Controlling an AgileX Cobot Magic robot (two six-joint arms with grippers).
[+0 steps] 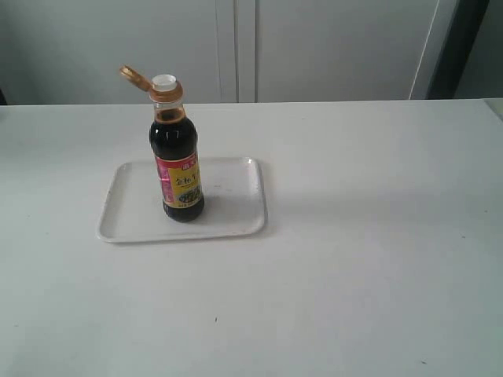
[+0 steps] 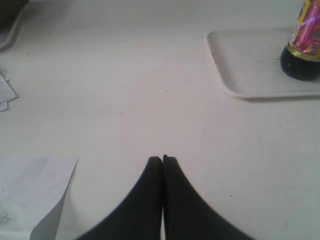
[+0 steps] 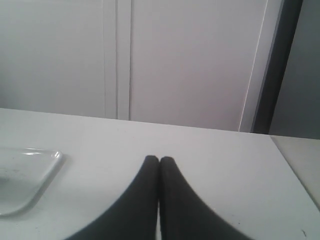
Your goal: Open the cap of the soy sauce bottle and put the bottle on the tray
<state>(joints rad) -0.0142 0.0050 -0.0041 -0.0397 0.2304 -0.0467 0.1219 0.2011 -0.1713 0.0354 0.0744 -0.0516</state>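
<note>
The soy sauce bottle (image 1: 178,161) stands upright on the white tray (image 1: 228,212), toward its left half. Its orange-gold cap (image 1: 137,78) is flipped back on its hinge, and the white spout (image 1: 164,81) shows. In the left wrist view the bottle's lower part (image 2: 301,50) stands on the tray (image 2: 250,70), well away from my left gripper (image 2: 162,159), which is shut with nothing in it. My right gripper (image 3: 159,159) is also shut and holds nothing; a corner of the tray (image 3: 30,175) lies off to its side. Neither arm appears in the exterior view.
White sheets of paper (image 2: 35,195) lie on the table beside the left gripper, with more paper (image 2: 6,92) and a grey tray edge (image 2: 11,30) farther off. A white cabinet wall (image 1: 314,47) stands behind the table. The table's right edge (image 3: 292,170) shows.
</note>
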